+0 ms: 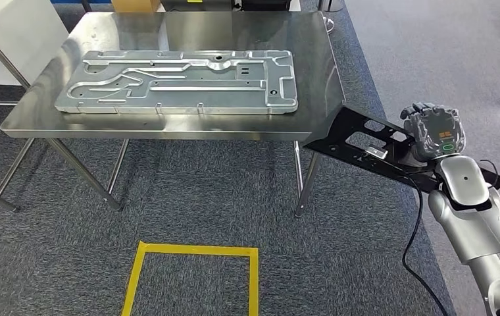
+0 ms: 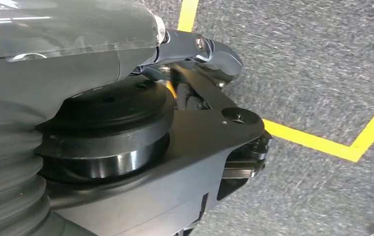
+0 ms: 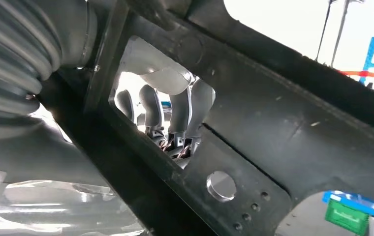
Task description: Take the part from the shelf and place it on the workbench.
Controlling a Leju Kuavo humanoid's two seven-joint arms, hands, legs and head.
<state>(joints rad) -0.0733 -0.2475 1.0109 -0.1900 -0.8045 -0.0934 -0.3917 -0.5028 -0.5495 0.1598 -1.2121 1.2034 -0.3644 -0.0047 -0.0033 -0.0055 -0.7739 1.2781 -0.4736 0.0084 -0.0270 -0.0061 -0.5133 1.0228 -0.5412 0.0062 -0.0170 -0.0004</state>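
Observation:
My right hand [image 1: 437, 131] grips a flat black part [image 1: 366, 141] with cut-outs, held in the air just off the workbench's [image 1: 155, 131] front right corner, its far end close to the table edge. In the right wrist view the black part [image 3: 273, 132] lies across the picture, and my fingers [image 3: 175, 110] curl through one of its openings. My left hand [image 2: 214, 132] hangs low over grey carpet, seen very close; how its fingers lie is unclear. Nothing shows in it.
A large silver machined plate [image 1: 181, 82] covers much of the steel workbench, leaving bare strips at the back and right. A yellow tape square [image 1: 195, 250] marks the carpet in front. A white table leg [image 1: 10, 66] stands at the left.

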